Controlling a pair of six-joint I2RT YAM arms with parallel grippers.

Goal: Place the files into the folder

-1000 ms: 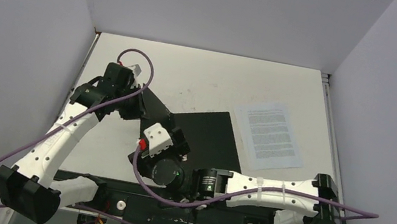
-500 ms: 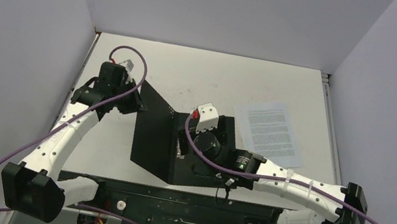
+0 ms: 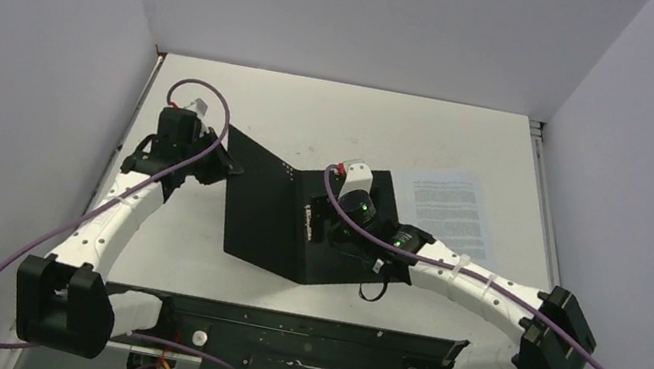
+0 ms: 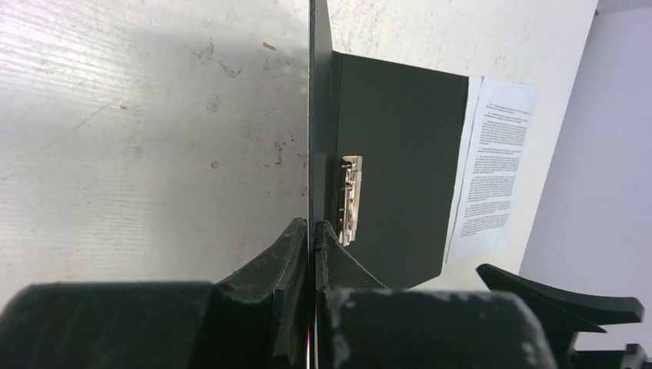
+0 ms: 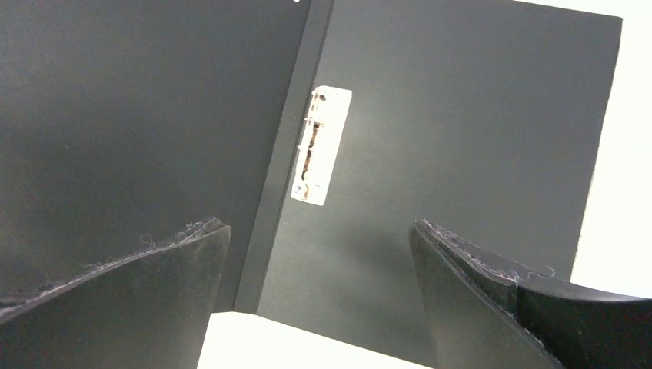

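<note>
My left jaws are clenched on the thin edge of one cover of the folder (image 4: 400,154), and in the left wrist view that cover stands on edge, running straight away from the pinch. My right jaws are spread wide and grasp nothing. They hang over the folder's black inside, one finger (image 5: 154,261) over the raised cover, the other over the flat one, with the metal clip (image 5: 321,146) at the spine between them. I can't tell whether the tips touch the surface. From the top view the folder (image 3: 266,220) sits open near the middle of the tabletop (image 3: 365,120), its left cover lifted and its right cover lying flat. The files (image 3: 450,211) lie flat on the tabletop just beside the flat cover's right edge, printed side up. I can't tell whether the two overlap.
</note>
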